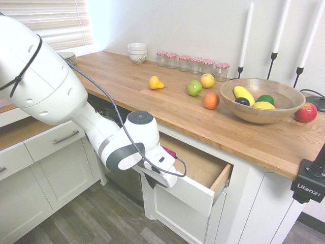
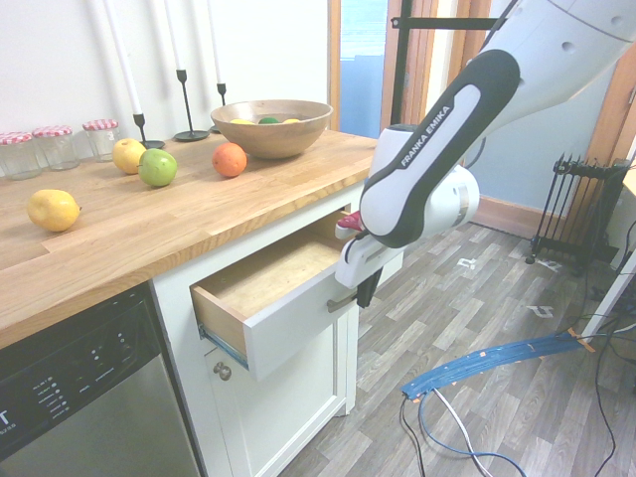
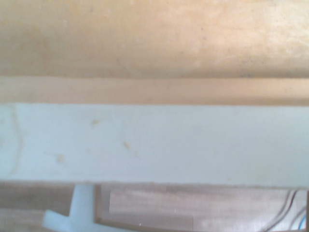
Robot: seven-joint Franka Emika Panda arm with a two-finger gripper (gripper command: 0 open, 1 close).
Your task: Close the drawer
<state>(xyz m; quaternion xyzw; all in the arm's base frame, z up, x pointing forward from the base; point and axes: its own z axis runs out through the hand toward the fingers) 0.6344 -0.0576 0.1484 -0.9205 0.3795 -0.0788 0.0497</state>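
The drawer (image 2: 268,283) stands pulled out under the wooden countertop, showing its plywood bottom (image 1: 195,165) and light wood sides. Its white front panel (image 2: 298,333) carries a silver bar handle (image 2: 341,301). My gripper (image 2: 365,290) hangs just outside the front panel, right beside the handle, with its dark fingers together and nothing seen between them. In the first exterior view the arm's wrist (image 1: 152,165) covers the left part of the drawer front (image 1: 190,195). The wrist view looks down on the top edge of the white front (image 3: 154,145) with the drawer's wood bottom (image 3: 154,34) beyond it.
On the countertop (image 1: 167,109) lie a wooden fruit bowl (image 1: 261,100), loose fruit (image 1: 210,100), several jars (image 1: 193,62) and three candlesticks. A dishwasher (image 2: 79,397) stands to one side of the drawer, and a white cabinet door (image 2: 288,407) sits below it. Wood floor lies in front.
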